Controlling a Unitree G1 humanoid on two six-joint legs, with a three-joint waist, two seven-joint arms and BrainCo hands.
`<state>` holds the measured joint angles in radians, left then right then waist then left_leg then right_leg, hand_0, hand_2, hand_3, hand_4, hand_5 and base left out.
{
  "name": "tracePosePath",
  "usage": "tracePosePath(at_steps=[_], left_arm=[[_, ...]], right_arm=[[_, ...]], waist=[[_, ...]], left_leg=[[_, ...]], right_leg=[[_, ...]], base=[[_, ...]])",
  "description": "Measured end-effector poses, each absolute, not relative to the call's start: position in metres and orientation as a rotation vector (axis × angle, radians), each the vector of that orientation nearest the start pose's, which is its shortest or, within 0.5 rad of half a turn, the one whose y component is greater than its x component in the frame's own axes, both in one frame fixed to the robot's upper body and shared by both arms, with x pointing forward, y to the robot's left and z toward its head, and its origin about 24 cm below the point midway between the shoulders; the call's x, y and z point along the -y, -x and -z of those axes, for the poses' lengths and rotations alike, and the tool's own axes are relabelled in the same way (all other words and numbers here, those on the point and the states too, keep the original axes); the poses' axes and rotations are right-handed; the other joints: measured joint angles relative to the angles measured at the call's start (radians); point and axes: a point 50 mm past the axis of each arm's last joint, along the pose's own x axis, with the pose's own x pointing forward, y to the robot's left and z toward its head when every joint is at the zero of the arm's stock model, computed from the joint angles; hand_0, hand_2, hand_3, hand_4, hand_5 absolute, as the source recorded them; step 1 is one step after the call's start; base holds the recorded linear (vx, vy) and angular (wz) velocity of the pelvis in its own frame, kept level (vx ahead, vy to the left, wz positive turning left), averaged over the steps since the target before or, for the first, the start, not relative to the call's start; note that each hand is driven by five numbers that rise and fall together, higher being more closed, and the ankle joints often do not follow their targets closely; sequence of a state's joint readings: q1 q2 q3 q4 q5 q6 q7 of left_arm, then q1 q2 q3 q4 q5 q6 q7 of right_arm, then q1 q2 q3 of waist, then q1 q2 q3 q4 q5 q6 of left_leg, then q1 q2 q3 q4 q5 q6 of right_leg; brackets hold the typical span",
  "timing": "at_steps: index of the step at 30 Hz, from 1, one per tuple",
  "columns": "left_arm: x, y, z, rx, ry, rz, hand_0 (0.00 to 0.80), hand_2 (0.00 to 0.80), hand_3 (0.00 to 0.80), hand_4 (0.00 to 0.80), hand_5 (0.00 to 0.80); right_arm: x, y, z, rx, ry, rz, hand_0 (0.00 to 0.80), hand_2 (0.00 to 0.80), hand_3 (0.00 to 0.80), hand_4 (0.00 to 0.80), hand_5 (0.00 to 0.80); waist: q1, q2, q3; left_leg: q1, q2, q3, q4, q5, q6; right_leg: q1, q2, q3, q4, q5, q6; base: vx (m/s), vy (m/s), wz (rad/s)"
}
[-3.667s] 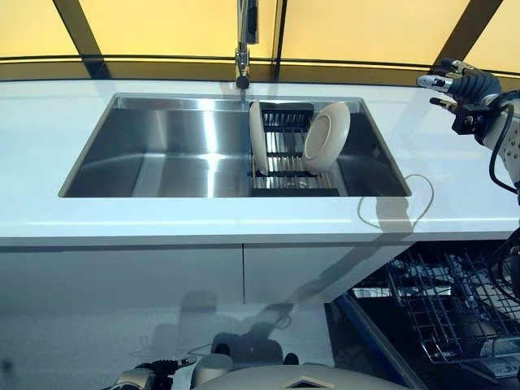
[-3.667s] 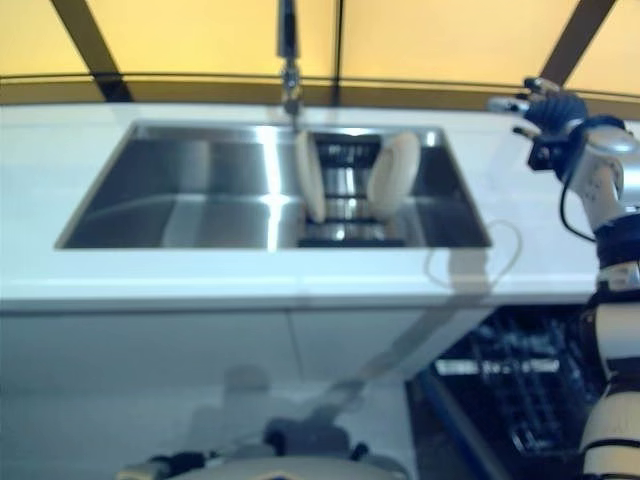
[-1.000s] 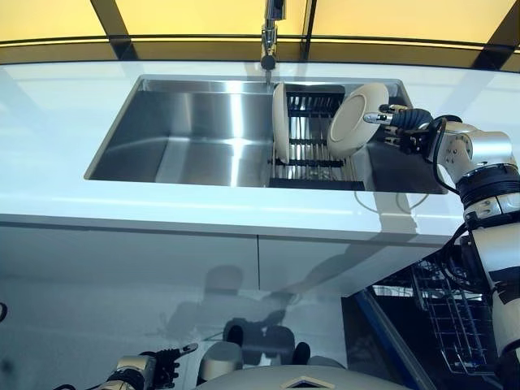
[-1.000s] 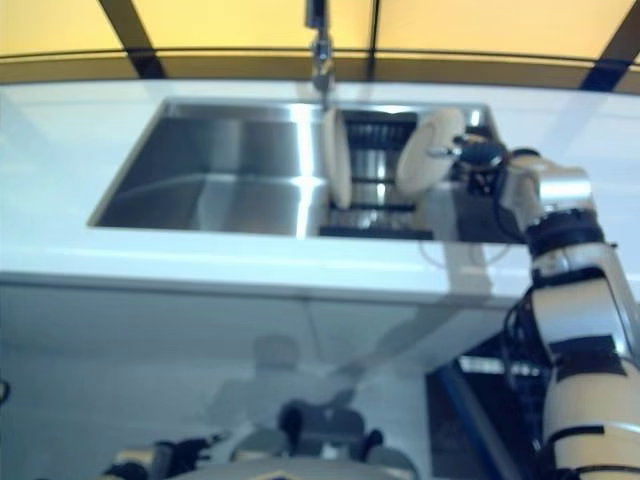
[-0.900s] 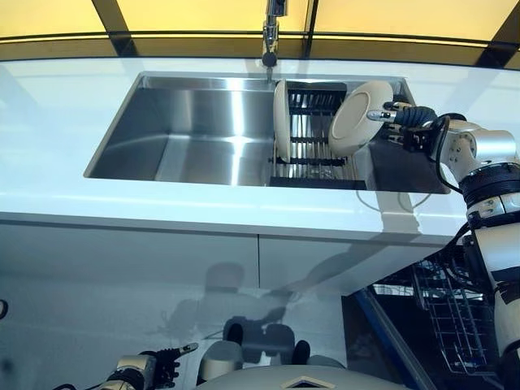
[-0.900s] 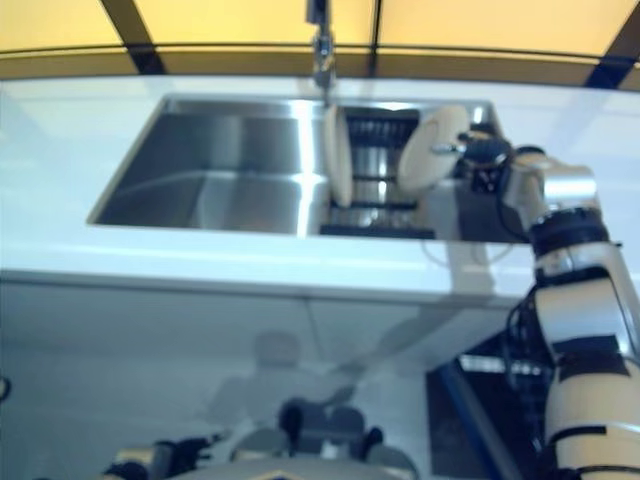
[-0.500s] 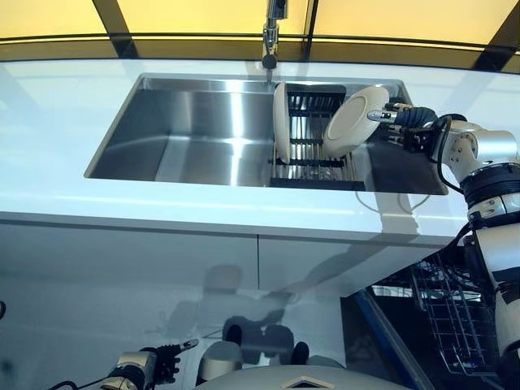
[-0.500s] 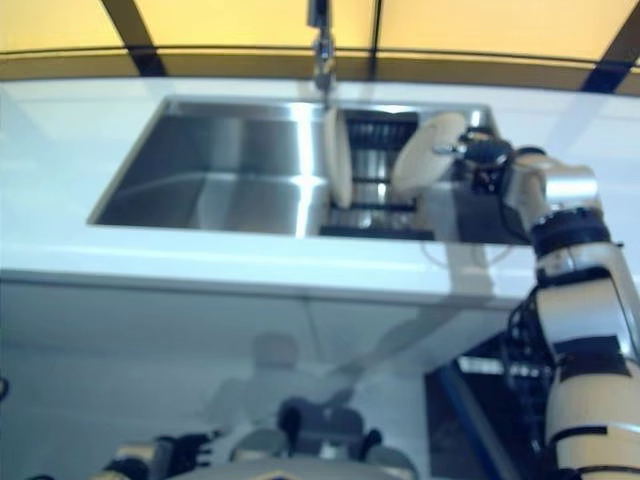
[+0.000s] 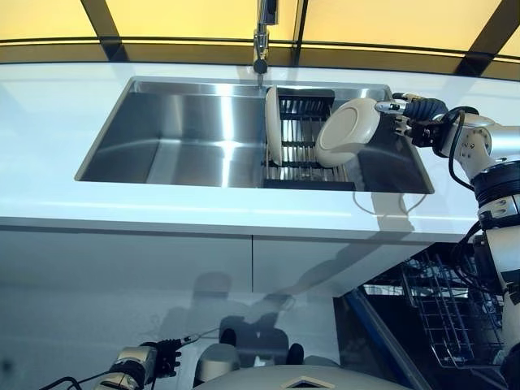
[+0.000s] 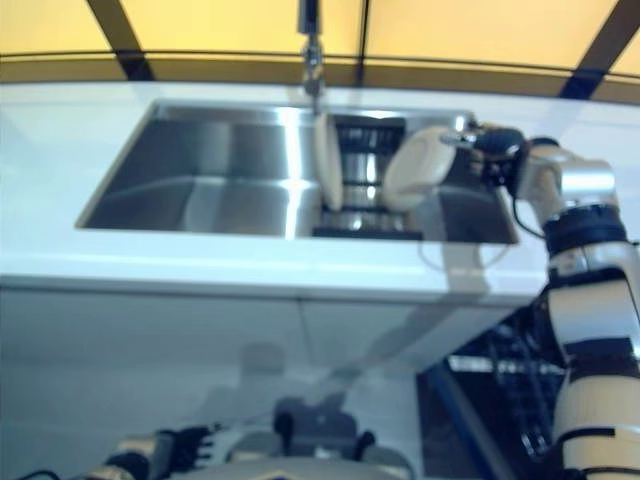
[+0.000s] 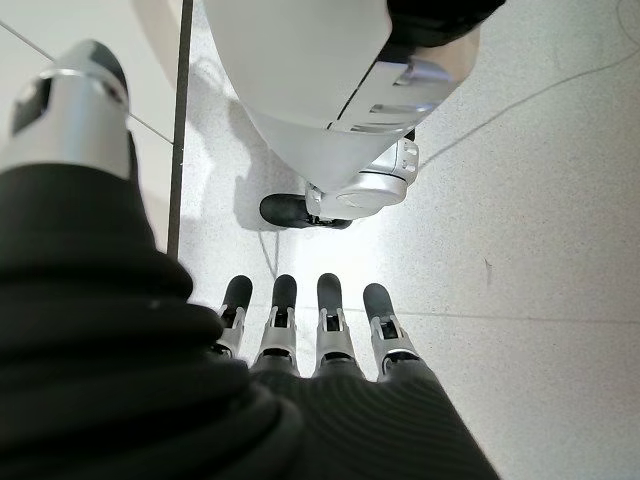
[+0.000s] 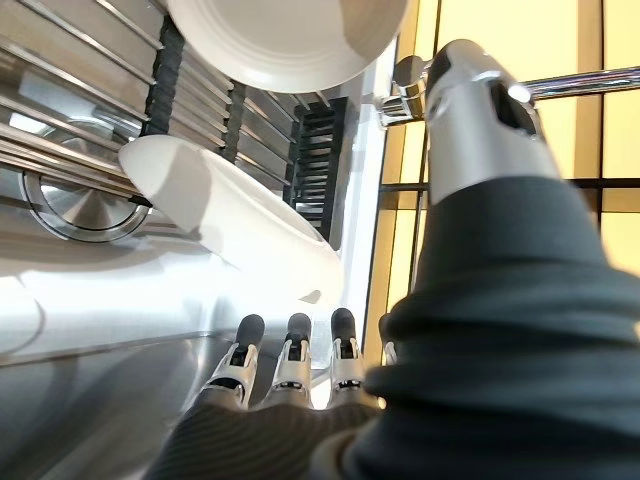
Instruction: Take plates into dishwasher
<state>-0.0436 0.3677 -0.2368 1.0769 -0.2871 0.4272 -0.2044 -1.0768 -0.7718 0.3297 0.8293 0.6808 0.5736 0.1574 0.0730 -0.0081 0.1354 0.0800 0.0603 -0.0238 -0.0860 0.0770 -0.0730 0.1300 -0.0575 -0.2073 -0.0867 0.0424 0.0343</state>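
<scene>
right hand (image 9: 409, 114) sits over the right part of the sink (image 9: 162, 138), at the far edge of a tilted cream plate (image 9: 348, 132). its fingers (image 12: 290, 365) and thumb (image 12: 470, 110) bracket the plate rim in the right wrist view, fingers on one face and thumb on the other; whether they actually bear on the rim cannot be told, as a narrow gap shows between fingertips and plate. the hand is fully spread, not clenched. the plate leans over the dark dish rack (image 9: 301, 142) standing in the sink's right half, its lower edge near the rack slats; contact with the rack cannot be confirmed. a second plate (image 9: 273, 126) stands upright on edge in the rack, at the rack's left side, apart from the tilted one. a tap (image 9: 262, 36) rises behind the sink, roughly in line with the upright plate. white counter (image 9: 49, 162) surrounds the sink on all sides. the dishwasher basket (image 9: 443, 313), a wire rack, shows low at the right, below the counter edge. left hand (image 11: 300, 330) hangs low near the floor, fingers straight and holding nothing.
</scene>
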Motion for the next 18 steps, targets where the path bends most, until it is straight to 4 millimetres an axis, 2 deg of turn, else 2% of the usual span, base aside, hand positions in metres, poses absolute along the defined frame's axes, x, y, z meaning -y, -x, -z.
tracePosePath(at_steps=[12,15,18], left_arm=[[-0.254,-0.097,0.149,-1.481,-0.042,-0.004,0.0,0.0,0.0,0.0,0.0],[-0.254,-0.096,0.149,-1.481,-0.043,-0.005,0.0,0.0,0.0,0.0,0.0],[-0.254,-0.097,0.149,-1.48,-0.043,-0.005,0.0,0.0,0.0,0.0,0.0]], right_arm=[[0.269,-0.388,-0.197,-0.372,0.056,-0.03,0.0,0.0,0.0,0.0,0.0],[0.267,-0.387,-0.189,-0.395,0.032,-0.047,0.0,0.0,0.0,0.0,0.0],[0.265,-0.384,-0.172,-0.437,0.014,-0.06,0.0,0.0,0.0,0.0,0.0]], waist=[[-0.005,-0.003,-0.012],[-0.004,-0.002,-0.018],[-0.003,0.0,-0.026]], left_leg=[[0.012,0.003,0.012,0.0,-0.002,-0.002],[0.011,0.003,0.012,0.0,-0.002,-0.002],[0.011,0.003,0.011,0.0,-0.002,-0.002]], right_leg=[[0.007,0.002,0.009,-0.001,0.001,-0.002],[0.007,0.002,0.009,-0.001,0.001,-0.002],[0.006,0.002,0.009,-0.001,0.001,-0.002]], base=[[0.009,-0.003,-0.02],[-0.01,0.002,0.0],[0.0,0.0,0.0]])
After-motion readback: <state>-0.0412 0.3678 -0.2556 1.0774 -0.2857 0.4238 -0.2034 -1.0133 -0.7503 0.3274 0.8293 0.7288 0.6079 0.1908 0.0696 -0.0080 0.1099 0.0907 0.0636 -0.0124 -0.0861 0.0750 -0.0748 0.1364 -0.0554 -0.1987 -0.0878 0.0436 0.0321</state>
